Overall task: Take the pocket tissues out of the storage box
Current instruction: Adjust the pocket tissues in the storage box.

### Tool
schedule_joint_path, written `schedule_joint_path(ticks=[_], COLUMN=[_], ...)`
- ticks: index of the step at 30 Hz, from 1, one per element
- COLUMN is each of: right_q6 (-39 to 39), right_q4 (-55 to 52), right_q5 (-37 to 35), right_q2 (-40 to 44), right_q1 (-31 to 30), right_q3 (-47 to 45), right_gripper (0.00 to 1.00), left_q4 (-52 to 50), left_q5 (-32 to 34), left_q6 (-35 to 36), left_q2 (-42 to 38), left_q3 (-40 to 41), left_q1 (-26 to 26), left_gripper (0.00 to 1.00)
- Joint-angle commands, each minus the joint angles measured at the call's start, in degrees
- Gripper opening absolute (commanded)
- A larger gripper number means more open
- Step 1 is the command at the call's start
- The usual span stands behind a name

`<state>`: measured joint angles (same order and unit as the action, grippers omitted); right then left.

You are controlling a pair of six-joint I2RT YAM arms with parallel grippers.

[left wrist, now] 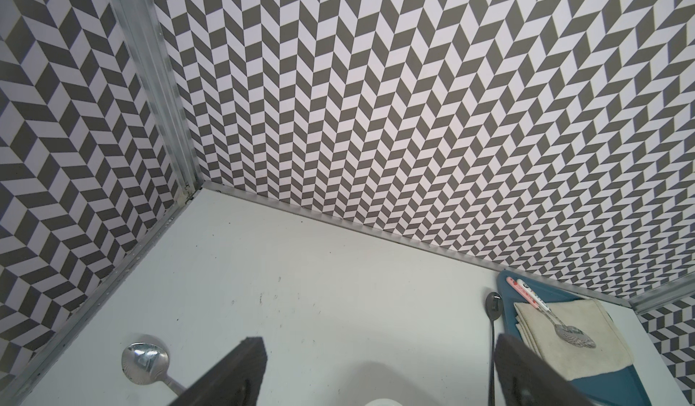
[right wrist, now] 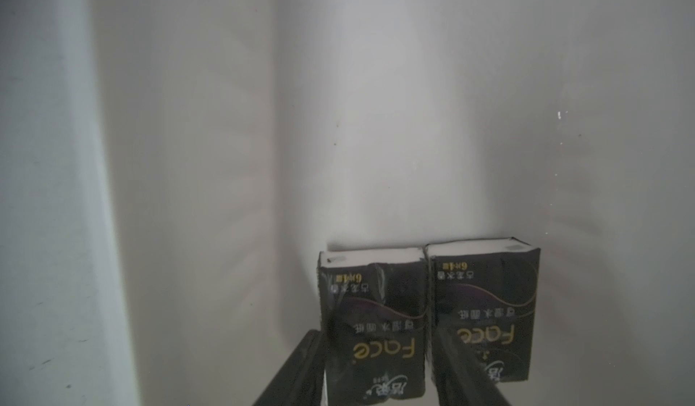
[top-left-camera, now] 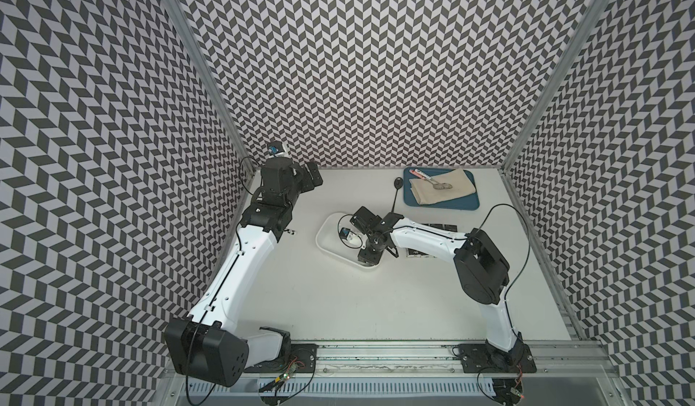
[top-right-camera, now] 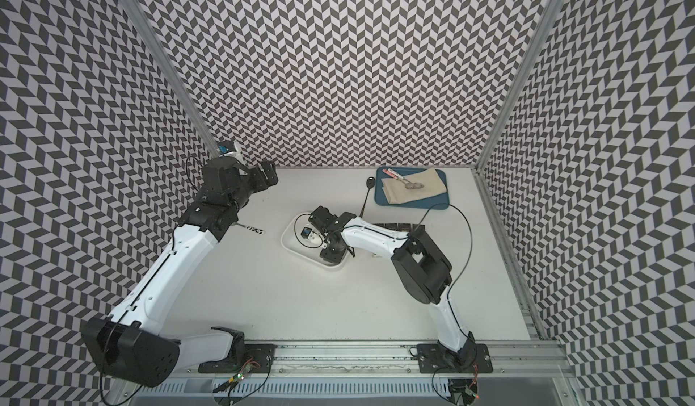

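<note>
Two pocket tissues [right wrist: 372, 310] are seen side by side inside storage box [top-left-camera: 322, 242]; one is straddled by right gripper [right wrist: 376, 336], not yet lifted. Other packets [top-left-camera: 415, 253] already laid out near box. Left gripper [left wrist: 380, 344] held apart, well clear of box.

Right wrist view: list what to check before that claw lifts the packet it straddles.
1. Right claw: fingers on both sides of one packet: ok.
2. Second packet outside the fingers: ok; free of the nearer finger: cannot tell.
3. Grip firm enough to lift: cannot tell.
4. Left claw open, empty, away from the box: ok.
5. Bare table in front of the box for set-down: ok.
</note>
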<state>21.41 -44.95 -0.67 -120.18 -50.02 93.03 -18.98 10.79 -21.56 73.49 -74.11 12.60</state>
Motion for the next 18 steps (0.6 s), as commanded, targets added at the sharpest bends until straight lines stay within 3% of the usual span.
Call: schedule_joint_path(ticks=[1, 10, 18], right_q6=[-0.67, -2.23, -7.58], right_q4=[0.30, 4.52, 11.56], right_q5=[-0.31, -0.34, -2.24], right_q2=[-3.89, -8.18, -8.67], right_q1=[0.05, 0.54, 0.76], right_q3=[1.15, 4.27, 6.06], right_gripper=[0.51, 0.41, 0.40], left_q4=[0.61, 0.26, 0.44], left_q5=[-0.64, -0.11, -0.93], left_q6=[-0.07, 0.16, -0.58], left_q2=[0.00, -0.67, -0.54], left_q3=[-1.04, -1.21, -1.04], left_q1=[-0.37, -0.38, -0.38], left_gripper=[0.99, 0.99, 0.99])
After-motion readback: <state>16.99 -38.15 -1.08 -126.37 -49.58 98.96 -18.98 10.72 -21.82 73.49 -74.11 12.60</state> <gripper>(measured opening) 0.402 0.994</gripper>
